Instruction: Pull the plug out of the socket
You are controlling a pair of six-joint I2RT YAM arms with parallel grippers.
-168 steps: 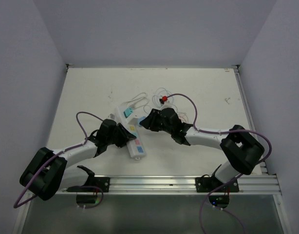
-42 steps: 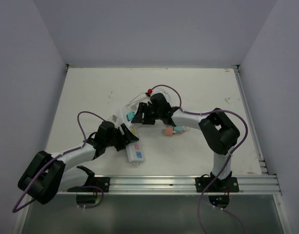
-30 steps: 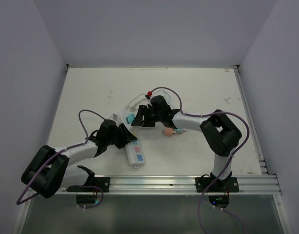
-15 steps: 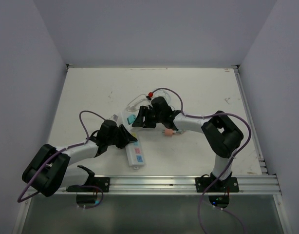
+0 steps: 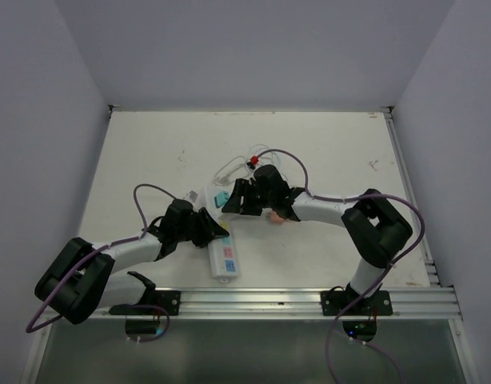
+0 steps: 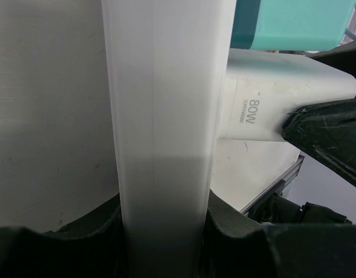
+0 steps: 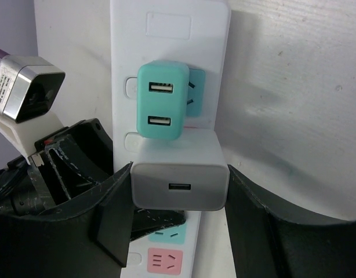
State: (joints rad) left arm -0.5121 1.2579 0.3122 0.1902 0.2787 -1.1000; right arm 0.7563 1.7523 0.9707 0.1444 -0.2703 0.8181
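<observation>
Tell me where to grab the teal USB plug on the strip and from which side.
I'd pinch the teal plug across its two long flat sides, coming straight down onto its USB face. The white charger butts against its near end, so a grip along the socket has no room; the long sides stand clear.

I can read only "80W", printed in grey on the side of the white rectangular plastic charger block [image 6: 282, 87] just beyond and to the right of the fingers of my left gripper [image 6: 160, 231], with smaller lettering beneath it too fine to make out.
</observation>
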